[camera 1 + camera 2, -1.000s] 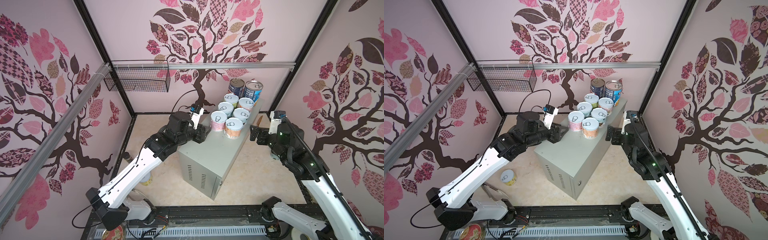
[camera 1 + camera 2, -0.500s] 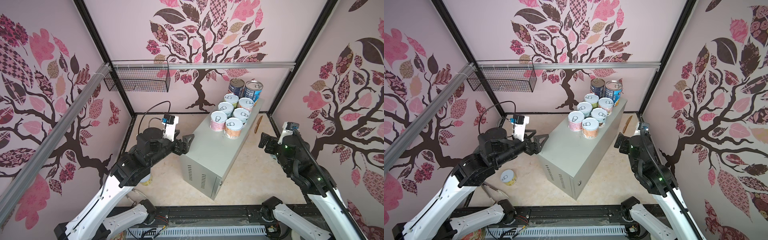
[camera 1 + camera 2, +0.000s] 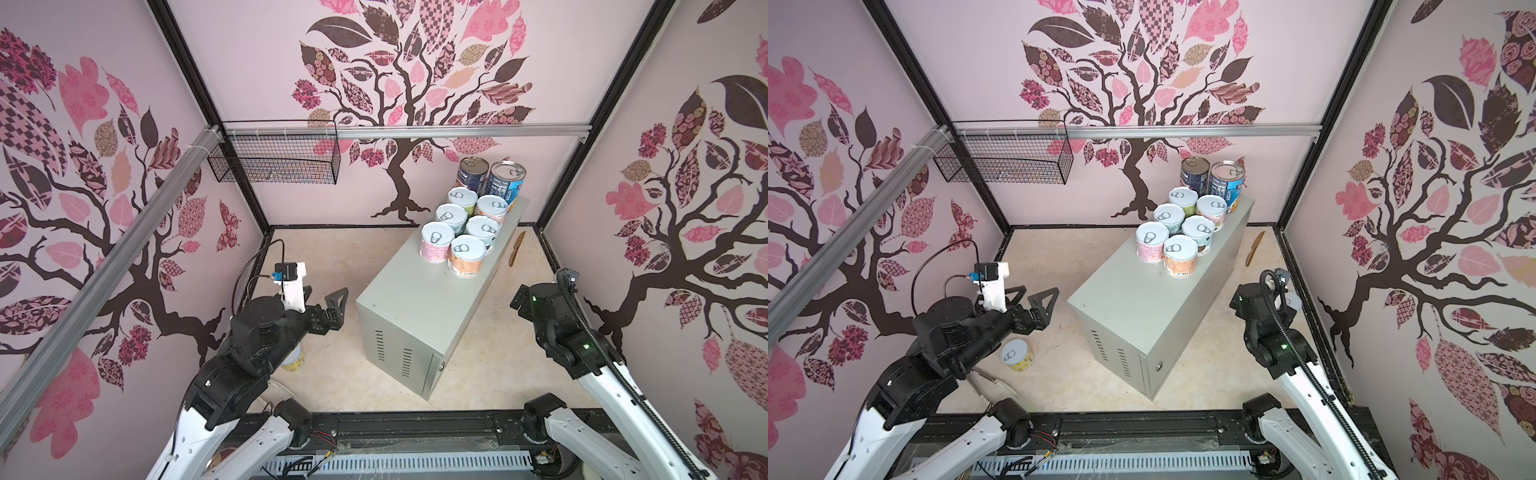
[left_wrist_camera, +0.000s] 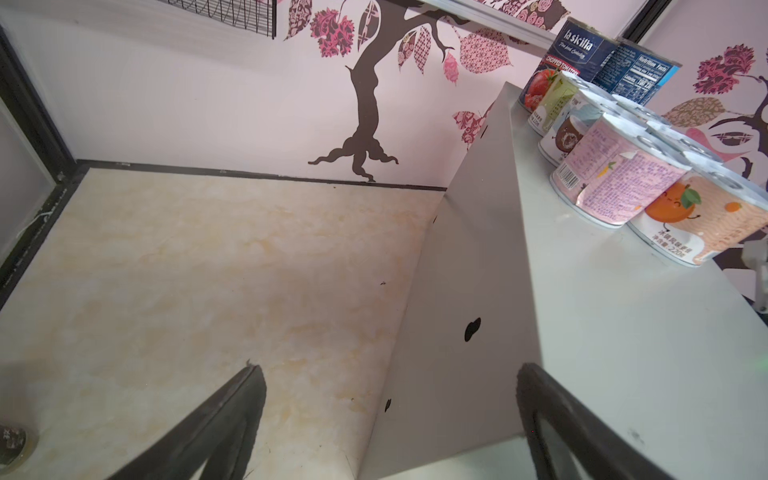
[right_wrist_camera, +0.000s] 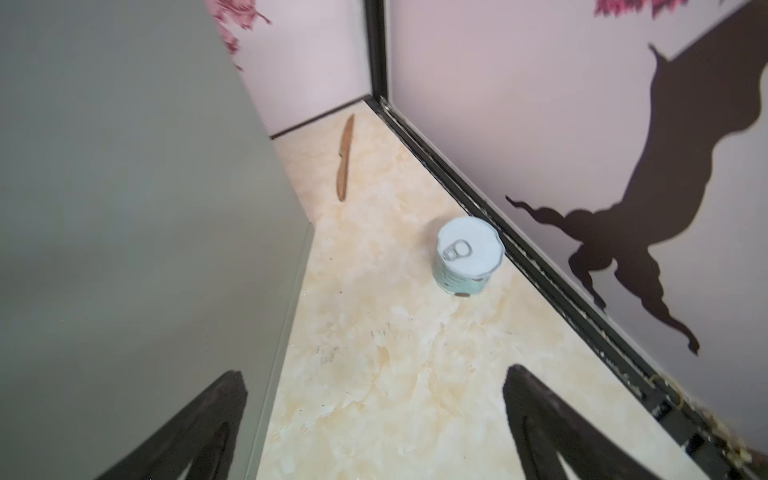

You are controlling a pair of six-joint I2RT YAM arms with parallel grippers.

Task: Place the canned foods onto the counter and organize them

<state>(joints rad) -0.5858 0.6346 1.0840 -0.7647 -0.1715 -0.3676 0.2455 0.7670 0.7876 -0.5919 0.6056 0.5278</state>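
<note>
The left end effector (image 3: 1032,297) is hanging spread wide and empty beside the worktop (image 3: 415,299). A yellow can (image 3: 1016,355) is standing on the floor (image 3: 1067,374) just under that arm (image 3: 942,332), so a hasty descent risks tipping it. Eight cans (image 3: 467,253) are crowding the worktop's far end; another set down carelessly could be nudging them. The right end effector (image 5: 374,372), also wide and empty, is facing a teal can (image 5: 467,257) hugging the wall frame (image 5: 582,311), leaving scant finger room. The floor is looking smooth, marbled beige; floral walls (image 3: 415,104) are enclosing everything.
</note>
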